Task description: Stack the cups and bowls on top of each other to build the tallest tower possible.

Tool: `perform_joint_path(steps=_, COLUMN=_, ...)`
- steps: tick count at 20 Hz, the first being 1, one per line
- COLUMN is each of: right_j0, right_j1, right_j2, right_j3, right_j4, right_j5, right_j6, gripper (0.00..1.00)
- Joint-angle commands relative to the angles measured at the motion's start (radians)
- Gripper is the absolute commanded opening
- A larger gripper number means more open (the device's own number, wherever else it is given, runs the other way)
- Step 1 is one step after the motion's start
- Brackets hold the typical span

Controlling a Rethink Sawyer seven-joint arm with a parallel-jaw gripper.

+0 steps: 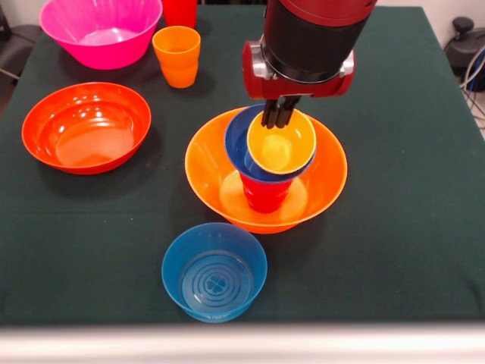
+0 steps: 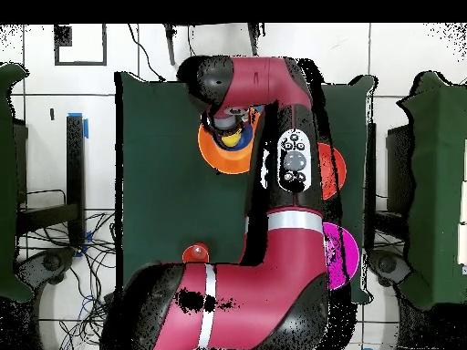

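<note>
The tower stands mid-table: a big yellow-orange bowl (image 1: 326,178) holds a red cup (image 1: 265,196), with a small dark blue bowl (image 1: 236,148) on top of it. A yellow cup (image 1: 282,148) sits tilted in the blue bowl, its mouth facing the camera. My gripper (image 1: 277,121) comes down from above, its fingers pinched together on the yellow cup's far rim. In the overhead view the arm covers most of the tower; only parts of the yellow-orange bowl (image 2: 214,155), the blue bowl and the yellow cup show beside the gripper (image 2: 233,126).
A light blue bowl (image 1: 214,271) stands near the front edge. A wide orange-red bowl (image 1: 86,125) lies at the left, with a big pink bowl (image 1: 98,30), an orange cup (image 1: 176,54) and a red cup (image 1: 179,9) behind it.
</note>
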Motion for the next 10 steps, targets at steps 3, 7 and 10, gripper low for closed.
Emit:
perform_joint_path(steps=3, right_j0=0.002, right_j1=0.037, right_j2=0.027, right_j3=0.070, right_j4=-0.039, right_j5=0.123, right_j6=-0.105, gripper=0.00)
perform_joint_path(steps=7, right_j0=0.001, right_j1=0.040, right_j2=0.028, right_j3=0.067, right_j4=-0.042, right_j5=0.121, right_j6=-0.104, gripper=0.00)
perform_joint_path(steps=10, right_j0=0.000, right_j1=0.034, right_j2=0.025, right_j3=0.073, right_j4=-0.043, right_j5=0.125, right_j6=-0.105, gripper=0.00)
